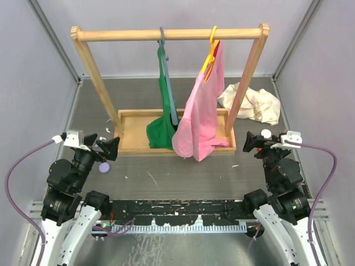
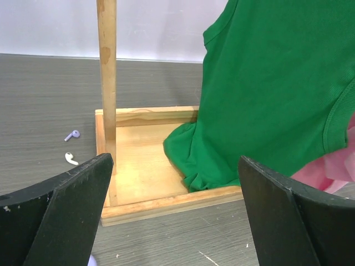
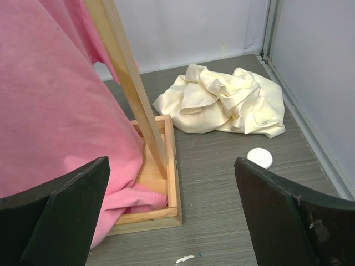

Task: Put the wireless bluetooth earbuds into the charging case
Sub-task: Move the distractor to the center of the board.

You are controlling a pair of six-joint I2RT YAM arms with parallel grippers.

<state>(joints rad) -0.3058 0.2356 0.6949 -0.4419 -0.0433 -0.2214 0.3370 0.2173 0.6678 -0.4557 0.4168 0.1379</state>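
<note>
left fingers (image 2: pixel 72 210) and right fingers (image 3: pixel 61 210) gape wide, empty, poised to pick. purple earbud (image 2: pixel 72 134) and white earbud (image 2: pixel 71 158) lie loose on the surface (image 2: pixel 39 94) by the rack post (image 2: pixel 106 83); probable white case (image 3: pixel 259 158) sits right.

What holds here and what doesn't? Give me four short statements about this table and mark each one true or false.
1. The left tool and the right tool both stand open and hold nothing. True.
2. The green shirt lies crumpled on the table. False: it hangs from the rack, with its hem down in the wooden tray.
3. A purple earbud and a white earbud lie on the table outside the tray. True.
4. The white round case sits inside the tray. False: it lies on the bare table, close to the cream cloth.
</note>
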